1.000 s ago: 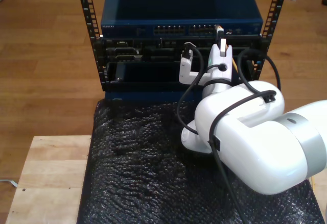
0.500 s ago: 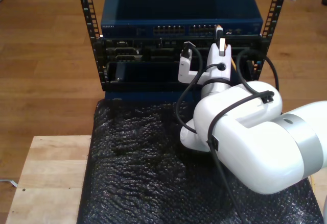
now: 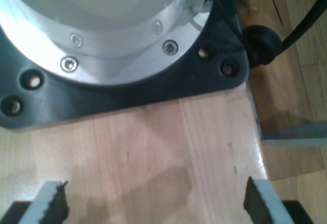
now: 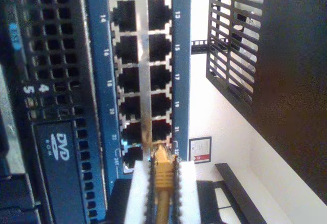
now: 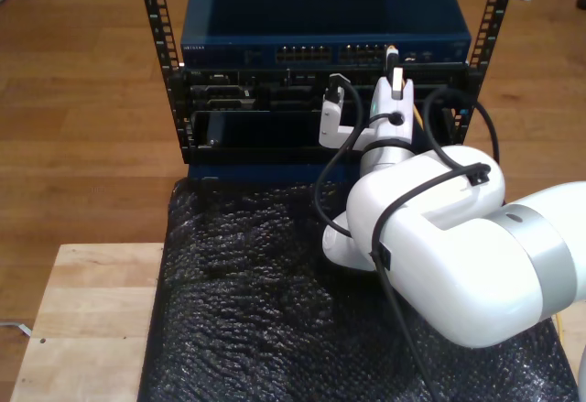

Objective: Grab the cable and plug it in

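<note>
The fingers [image 4: 138, 193] of my second gripper [image 4: 162, 191] are clenched on the cable [image 4: 163, 175] just behind its plug, right at the blue switch [image 4: 99, 81], a sound hold since the cord looks light, limp and flexible; my first gripper [image 3: 153, 201] hangs released over the counter [image 3: 168, 147].

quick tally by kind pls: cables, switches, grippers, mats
orange-yellow cable: 1
blue network switch: 1
grippers: 2 (my first gripper, jaws open; my second gripper, jaws shut on the cable)
black bubble mat: 1
total: 5
</note>
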`<state>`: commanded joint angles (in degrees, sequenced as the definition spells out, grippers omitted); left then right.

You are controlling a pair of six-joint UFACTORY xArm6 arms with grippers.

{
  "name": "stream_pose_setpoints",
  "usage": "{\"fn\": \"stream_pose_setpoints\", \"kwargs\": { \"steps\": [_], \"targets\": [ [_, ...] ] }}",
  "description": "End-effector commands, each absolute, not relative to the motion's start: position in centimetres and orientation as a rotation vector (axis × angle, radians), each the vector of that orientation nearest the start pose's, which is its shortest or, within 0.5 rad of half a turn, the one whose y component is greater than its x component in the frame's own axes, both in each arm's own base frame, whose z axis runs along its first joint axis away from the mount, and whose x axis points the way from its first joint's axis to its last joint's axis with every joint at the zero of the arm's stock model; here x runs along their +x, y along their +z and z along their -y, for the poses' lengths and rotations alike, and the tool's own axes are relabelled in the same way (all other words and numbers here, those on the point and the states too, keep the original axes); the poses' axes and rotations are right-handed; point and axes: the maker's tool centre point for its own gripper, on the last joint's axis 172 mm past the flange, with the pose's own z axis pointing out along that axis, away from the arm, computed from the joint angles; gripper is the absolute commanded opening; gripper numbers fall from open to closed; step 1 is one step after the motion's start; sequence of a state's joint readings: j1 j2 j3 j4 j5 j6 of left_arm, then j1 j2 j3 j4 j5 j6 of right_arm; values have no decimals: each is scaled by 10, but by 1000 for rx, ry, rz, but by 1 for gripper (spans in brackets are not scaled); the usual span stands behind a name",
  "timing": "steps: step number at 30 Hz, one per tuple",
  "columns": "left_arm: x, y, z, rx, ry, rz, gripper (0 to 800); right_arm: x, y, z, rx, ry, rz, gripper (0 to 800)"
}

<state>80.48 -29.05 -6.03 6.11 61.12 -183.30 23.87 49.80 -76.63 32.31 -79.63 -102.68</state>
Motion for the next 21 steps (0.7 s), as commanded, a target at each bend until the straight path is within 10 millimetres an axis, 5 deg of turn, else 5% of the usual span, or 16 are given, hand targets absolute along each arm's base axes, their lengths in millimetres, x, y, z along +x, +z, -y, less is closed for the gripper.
{"fn": "stream_pose_setpoints", "kwargs": {
  "steps": [16, 21],
  "targets": [
    [-1, 32, -122, -2255, -396, -2707, 800, 680, 270, -138, 1128, 1210, -937, 0],
    [-1, 32, -122, -2255, -396, -2707, 800, 680, 275, -138, 1123, 1216, -933, 164]
  ]
}}
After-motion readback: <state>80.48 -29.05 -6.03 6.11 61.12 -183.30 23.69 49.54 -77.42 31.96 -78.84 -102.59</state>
